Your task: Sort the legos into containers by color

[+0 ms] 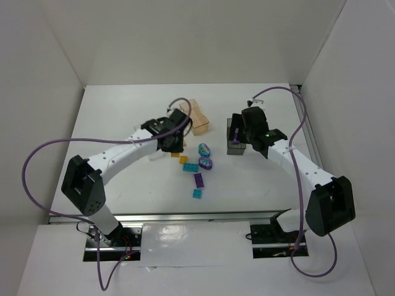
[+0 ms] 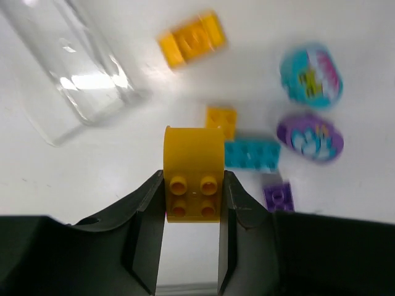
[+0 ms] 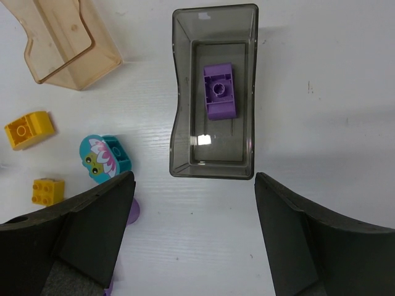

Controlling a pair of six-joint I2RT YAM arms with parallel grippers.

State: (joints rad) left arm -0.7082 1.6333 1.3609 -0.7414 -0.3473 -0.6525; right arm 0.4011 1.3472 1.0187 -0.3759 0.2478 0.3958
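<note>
Overhead, the left gripper [image 1: 175,148] hangs at the middle of the bench [image 1: 117,117], just beside the peach bin [image 1: 199,118], which sits toward the far edge. The right gripper [image 1: 242,140] hovers at the dark grey bin [image 1: 233,150], nearer the right edge. Loose legos [image 1: 199,179] lie scattered between the two arms, trailing toward the near edge.

Left wrist view: the jaws are closed on a yellow curved brick [image 2: 192,172], gripped by its two sides. Beyond it lie the clear bin [image 2: 74,68], a yellow-orange brick [image 2: 192,40], a small yellow brick [image 2: 221,120], a teal brick [image 2: 252,154], a small purple brick [image 2: 279,196], a teal oval [image 2: 310,75] and a purple oval [image 2: 310,137].

Right wrist view: the fingers [image 3: 92,228] stand wide apart and hold nothing. Just beyond them the dark grey bin contains one purple brick [image 3: 220,91]. The peach bin lies apart from it, on its left-edge side.
</note>
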